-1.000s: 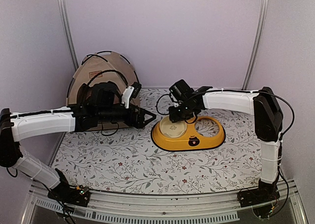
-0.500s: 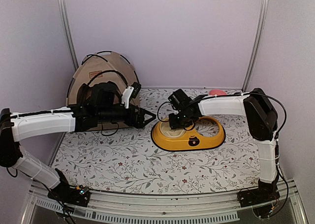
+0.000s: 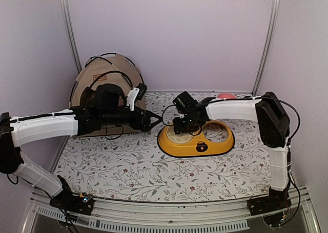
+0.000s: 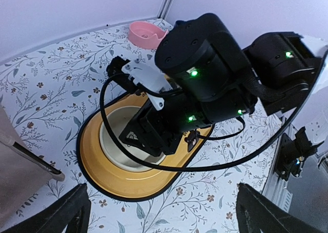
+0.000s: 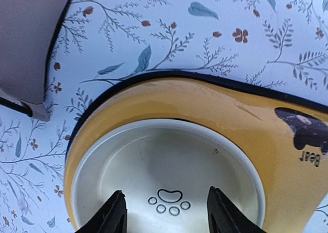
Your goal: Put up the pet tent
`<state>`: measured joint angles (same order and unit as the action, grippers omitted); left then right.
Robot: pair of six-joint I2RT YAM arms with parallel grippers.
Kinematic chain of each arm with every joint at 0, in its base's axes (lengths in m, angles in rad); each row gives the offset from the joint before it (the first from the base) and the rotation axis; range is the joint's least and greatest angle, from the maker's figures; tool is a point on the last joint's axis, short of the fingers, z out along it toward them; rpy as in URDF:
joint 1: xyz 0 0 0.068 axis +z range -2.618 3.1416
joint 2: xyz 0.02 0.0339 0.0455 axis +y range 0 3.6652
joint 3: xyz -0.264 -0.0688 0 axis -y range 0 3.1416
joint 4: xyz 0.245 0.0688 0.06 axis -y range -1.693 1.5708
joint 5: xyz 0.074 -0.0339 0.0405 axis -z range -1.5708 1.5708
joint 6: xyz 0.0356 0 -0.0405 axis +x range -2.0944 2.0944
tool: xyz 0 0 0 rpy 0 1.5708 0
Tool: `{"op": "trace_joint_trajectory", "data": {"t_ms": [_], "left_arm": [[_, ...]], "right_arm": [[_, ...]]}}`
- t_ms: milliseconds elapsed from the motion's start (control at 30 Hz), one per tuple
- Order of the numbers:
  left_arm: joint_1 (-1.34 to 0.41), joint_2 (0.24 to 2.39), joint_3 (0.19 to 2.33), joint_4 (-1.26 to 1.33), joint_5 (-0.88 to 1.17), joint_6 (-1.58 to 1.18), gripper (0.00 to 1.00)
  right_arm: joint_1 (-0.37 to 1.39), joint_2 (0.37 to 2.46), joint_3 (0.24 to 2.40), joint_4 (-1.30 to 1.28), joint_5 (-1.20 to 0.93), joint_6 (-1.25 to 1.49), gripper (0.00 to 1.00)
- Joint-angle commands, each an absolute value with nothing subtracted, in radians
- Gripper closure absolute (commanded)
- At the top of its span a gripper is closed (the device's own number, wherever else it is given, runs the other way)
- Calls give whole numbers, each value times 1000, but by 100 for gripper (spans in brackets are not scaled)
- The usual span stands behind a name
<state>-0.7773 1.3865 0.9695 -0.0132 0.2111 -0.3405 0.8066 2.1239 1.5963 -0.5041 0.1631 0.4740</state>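
The tan pet tent [image 3: 105,73] stands at the back left against the wall, its black poles arching over it; my left arm hides its lower part. A corner of its fabric shows in the left wrist view [image 4: 9,161] and in the right wrist view [image 5: 25,33]. My left gripper [image 3: 154,121] is open and empty, to the right of the tent, pointing at the yellow feeder tray [image 3: 174,144]. Its wrist view shows it open [image 4: 164,220] above the mat. My right gripper [image 3: 182,128] is open and empty, low over the tray's white bowl [image 5: 169,156], fingers apart [image 5: 169,212].
The yellow double-bowl feeder [image 4: 97,164] lies mid-table on the floral mat [image 3: 133,171]. A pink bowl [image 3: 225,96] sits at the back right, also in the left wrist view [image 4: 146,33]. Metal frame posts stand at both back corners.
My right gripper has moved left and down over the feeder's left bowl, uncovering the pink bowl behind it. My left gripper has not moved.
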Motion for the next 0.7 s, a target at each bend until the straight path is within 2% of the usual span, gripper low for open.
{"op": "trace_joint_trajectory", "data": {"t_ms": [0,300,467,667], "left_arm": [[-762,1384,1021,-39,172,-313,1],[-731,1391,1078,-80,173,-299,1],[-726,1395,1102,-98,169,-294,1],[-718,1397,1113,-118,181,-291,1]], "right_arm": [[814,1977,1620,-492,224,473,40],[714,1823,1578,-474,266,433,19],[576,1799,1553,-438,208,412,16],[442,1875,1589,-423,163,381,15]]}}
